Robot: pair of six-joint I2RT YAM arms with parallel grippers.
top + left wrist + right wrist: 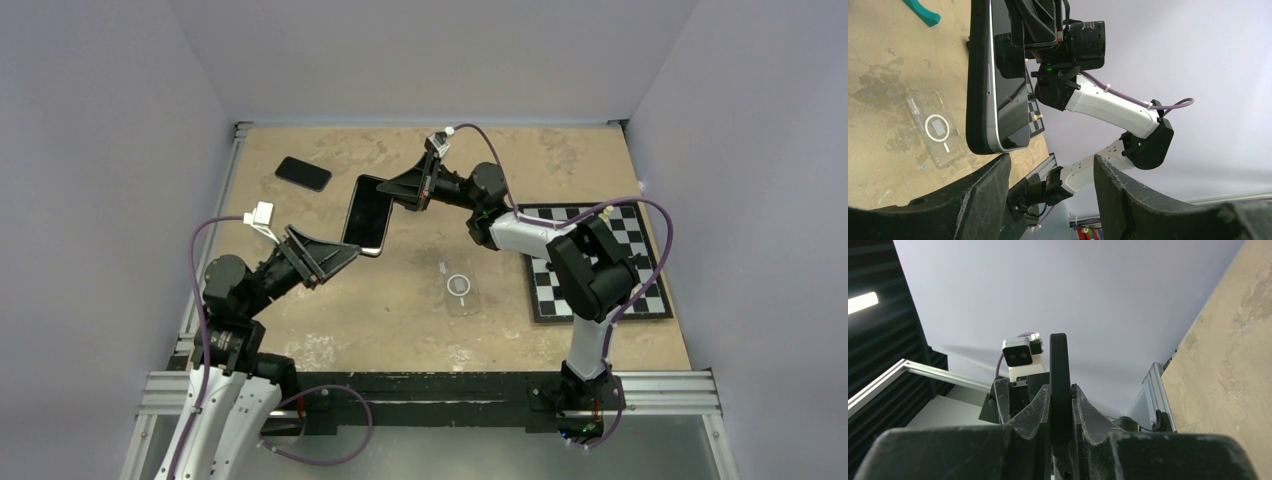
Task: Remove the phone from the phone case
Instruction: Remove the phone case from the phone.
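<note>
Top view: we find the phone [368,215] raised off the desk [400,330], tilted between the two arms. The right tool [395,190] pinches its far end. The left tool [345,252] stands spread at its near end; we cannot tell whether it touches. The clear phone case [460,288] lies flat on the desk, apart from the phone. A second dark phone [303,173] lies far left, and a checkerboard [545,295] lies to the right.

Left wrist view: both fingers [983,195] stand wide apart, with the phone just beyond them and nothing between them.

Right wrist view: the fingers [1035,412] press on both faces of the phone, seen edge-on.
</note>
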